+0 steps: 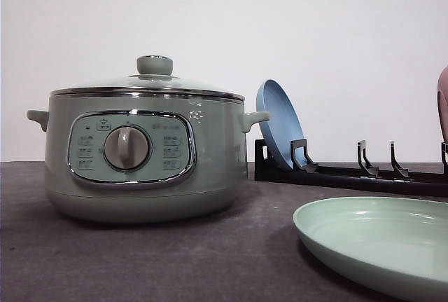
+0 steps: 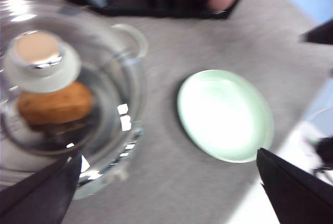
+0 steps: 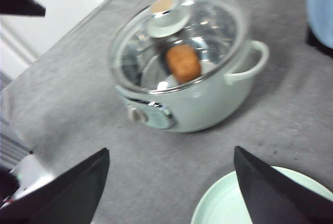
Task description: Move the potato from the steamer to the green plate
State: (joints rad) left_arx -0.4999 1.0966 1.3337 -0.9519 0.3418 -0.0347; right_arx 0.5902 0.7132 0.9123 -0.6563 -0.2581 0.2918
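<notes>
The pale green steamer point(image 1: 143, 155) stands at the table's left with its glass lid point(image 1: 150, 81) on. Through the lid I see the orange-brown potato point(image 2: 54, 104) point(image 3: 183, 63) lying inside. The green plate point(image 1: 378, 242) lies bare on the table to the steamer's right. In the left wrist view, my left gripper point(image 2: 166, 154) hangs open high above the table between the steamer point(image 2: 130, 37) and the plate point(image 2: 225, 115). My right gripper point(image 3: 171, 150) is open too, high above the table near the steamer point(image 3: 208, 104) and the plate point(image 3: 260, 198). Neither holds anything.
A black dish rack point(image 1: 350, 172) runs along the back right with a blue plate point(image 1: 280, 123) standing in it and a pink object point(image 1: 442, 102) at its far end. The table's left edge point(image 3: 62, 42) lies beyond the steamer. Two wall sockets sit high on the back wall.
</notes>
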